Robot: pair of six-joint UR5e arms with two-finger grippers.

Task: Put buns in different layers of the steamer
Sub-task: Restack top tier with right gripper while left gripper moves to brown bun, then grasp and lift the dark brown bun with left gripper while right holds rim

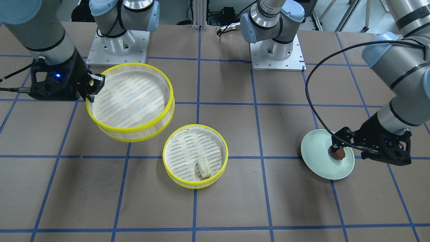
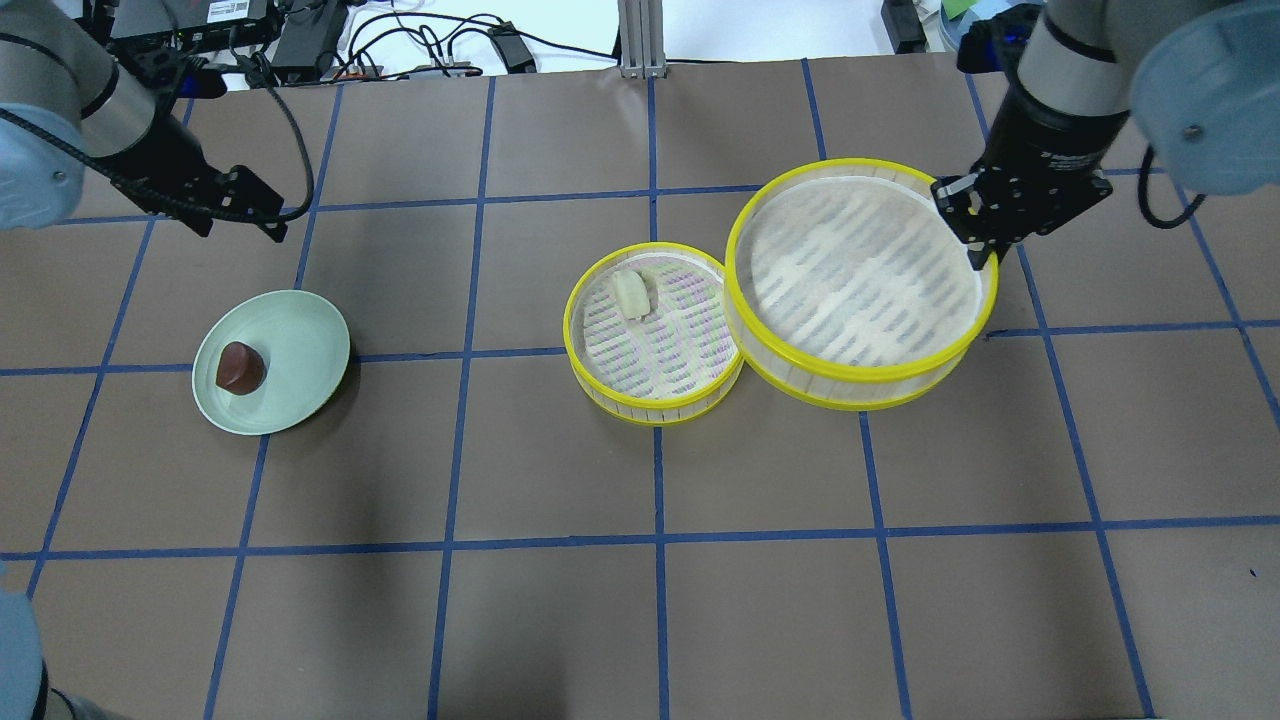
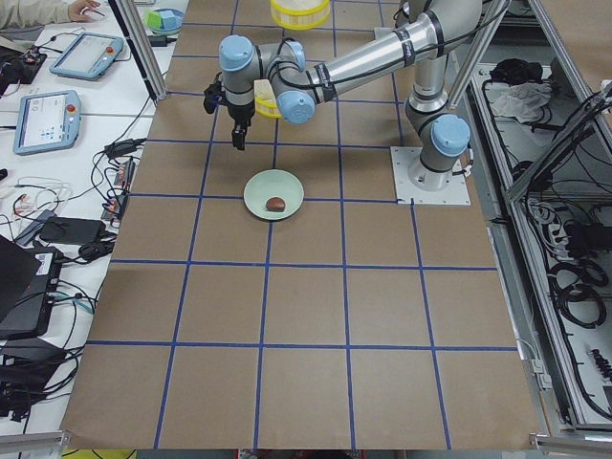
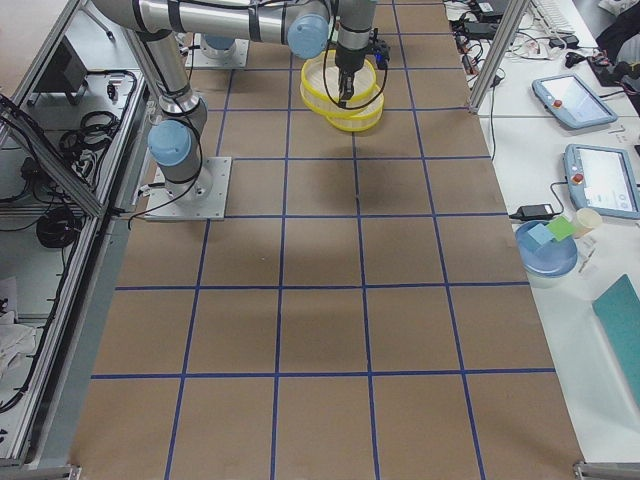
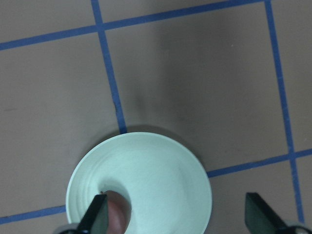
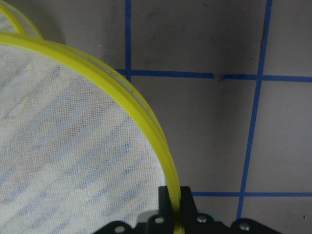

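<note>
The cream-white bun [image 1: 204,168] [image 2: 632,293] lies in the steamer layer [image 1: 196,183] [image 2: 655,408] that rests on the table. The dark reddish-brown bun [image 2: 240,367] [image 1: 339,154] [image 5: 117,214] sits on the pale green plate [image 2: 300,350] [image 5: 161,170]. My left gripper [image 5: 178,212] [image 2: 240,215] hangs open and empty above the plate, apart from the bun. My right gripper [image 2: 985,255] [image 1: 91,95] [image 6: 175,195] is shut on the yellow rim of the second steamer layer [image 2: 860,375] [image 1: 134,128] [image 6: 141,117]. It holds that empty layer tilted in the air beside the first.
The table is brown with blue tape grid lines. The two arm bases [image 1: 117,50] [image 1: 277,53] stand at the robot's edge. Tablets and cables [image 3: 57,115] lie on a side bench beyond the table.
</note>
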